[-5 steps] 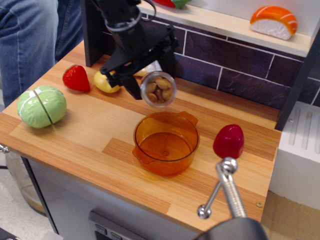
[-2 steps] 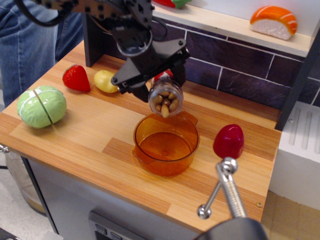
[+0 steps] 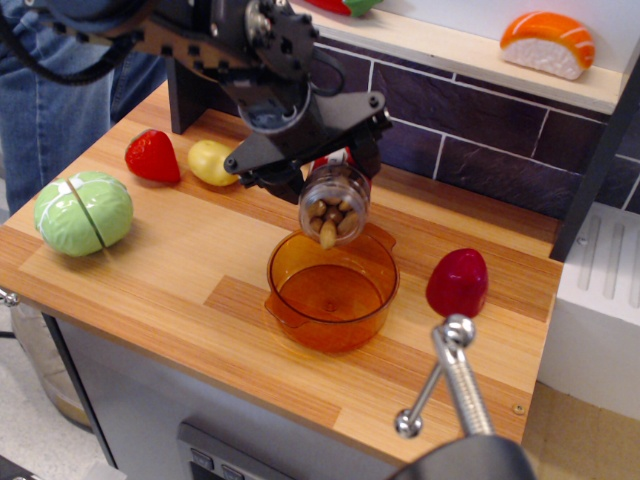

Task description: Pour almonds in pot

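My gripper is shut on the clear jar of almonds and holds it tipped mouth-down over the far rim of the orange pot. The tan almonds sit at the jar's open mouth, and one pokes out below it. The red-and-white label shows between the fingers. The pot stands upright on the wooden counter, and I see no almonds inside it.
A green cabbage toy, a strawberry and a yellow lemon toy lie at the left. A dark red toy stands right of the pot. A metal handle sticks up at the front right. A shelf with sushi runs behind.
The gripper has moved right and down toward the pot and tipped the jar from sideways to mouth-down. The almonds have slid to the mouth.
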